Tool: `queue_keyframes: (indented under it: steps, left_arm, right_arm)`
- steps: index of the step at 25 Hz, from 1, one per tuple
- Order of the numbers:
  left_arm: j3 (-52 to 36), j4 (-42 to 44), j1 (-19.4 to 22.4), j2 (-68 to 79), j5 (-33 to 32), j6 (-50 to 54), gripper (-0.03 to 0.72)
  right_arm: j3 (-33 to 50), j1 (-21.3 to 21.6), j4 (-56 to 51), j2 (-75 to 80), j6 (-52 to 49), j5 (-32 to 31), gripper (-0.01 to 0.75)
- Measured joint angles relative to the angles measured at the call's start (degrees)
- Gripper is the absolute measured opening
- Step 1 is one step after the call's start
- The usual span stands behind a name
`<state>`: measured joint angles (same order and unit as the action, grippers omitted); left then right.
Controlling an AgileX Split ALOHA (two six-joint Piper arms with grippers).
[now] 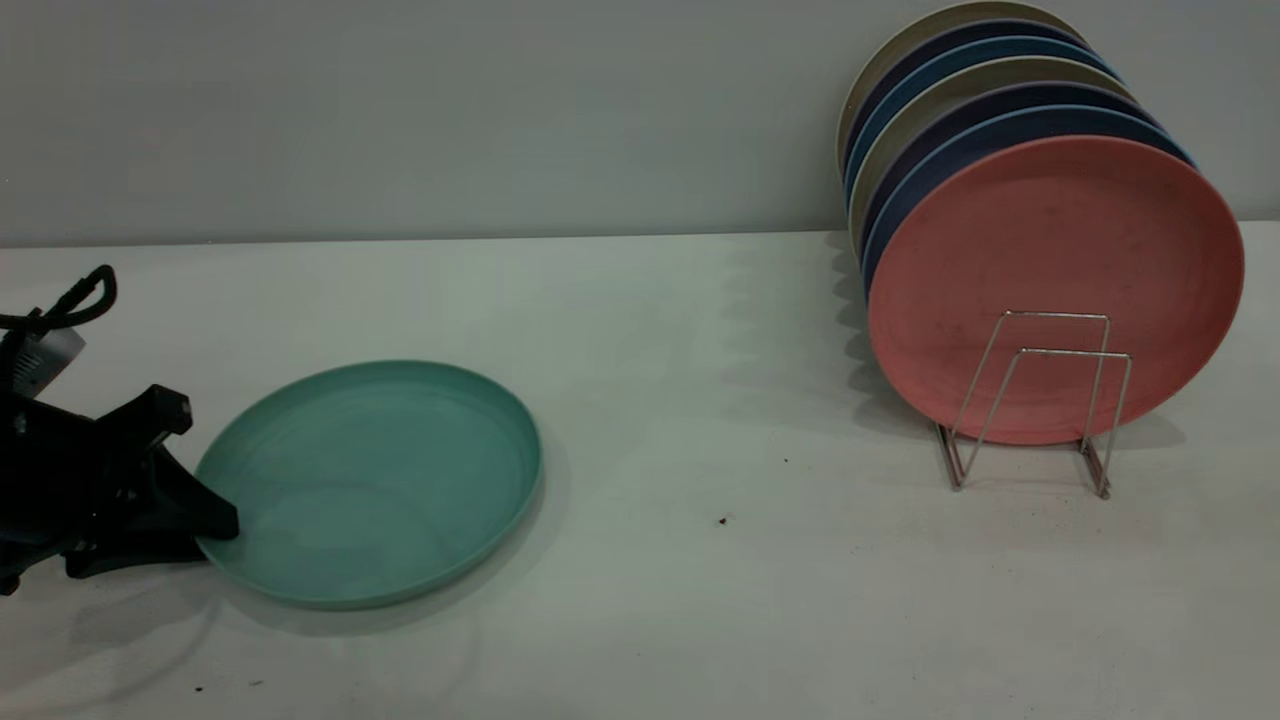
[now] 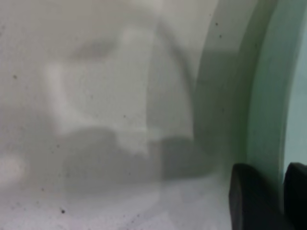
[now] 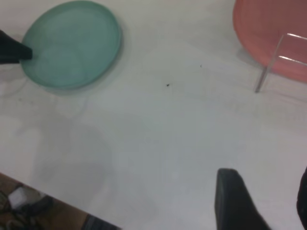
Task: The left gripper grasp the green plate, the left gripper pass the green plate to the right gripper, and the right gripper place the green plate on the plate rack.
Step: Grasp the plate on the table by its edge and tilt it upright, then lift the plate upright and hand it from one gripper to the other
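Note:
The green plate lies on the white table at the left; it also shows in the right wrist view. My left gripper is at the plate's left edge, one jaw over the rim and one under it. In the left wrist view the jaws stand close together on the green rim, and the left gripper is still closing on it. The plate rack stands at the right. My right gripper is open and empty above the bare table and out of the exterior view.
Several plates stand in the rack, a salmon-pink plate in front, blue and beige ones behind. Two front wire loops hold nothing. The table's near edge shows in the right wrist view. A grey wall runs behind.

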<state>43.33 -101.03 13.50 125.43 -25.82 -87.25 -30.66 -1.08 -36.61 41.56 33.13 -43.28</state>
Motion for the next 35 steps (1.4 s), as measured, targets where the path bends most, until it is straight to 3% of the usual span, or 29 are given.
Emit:
queue_keyframes:
  steps: [7, 13, 19, 29, 35]
  left_arm:
    - [0.00, -0.14, 0.00, 0.00, 0.13, -0.31, 0.029]
    - [0.54, -0.14, 0.00, 0.06, 0.14, -4.86, 0.014]
    - [0.80, -0.14, -0.46, -1.07, -2.01, -10.74, 0.014]
    - [0.85, -0.07, -8.10, -7.66, -1.44, -16.31, 0.014]
    - [0.85, -0.02, -10.49, -11.49, -1.57, -11.20, 0.013]
  right_arm:
    - [0.00, 0.00, -1.39, 0.00, 0.00, -2.19, 0.340]
    - [0.00, 0.00, -3.19, 1.55, 0.00, -3.34, 0.340]
    - [0.00, 0.00, -6.68, 8.87, 4.21, -0.67, 0.340]
    - [0.00, 0.00, -33.14, 25.96, 30.72, 3.48, 0.340]
    - [-0.38, 0.00, -52.95, 38.15, 50.56, 3.15, 0.340]
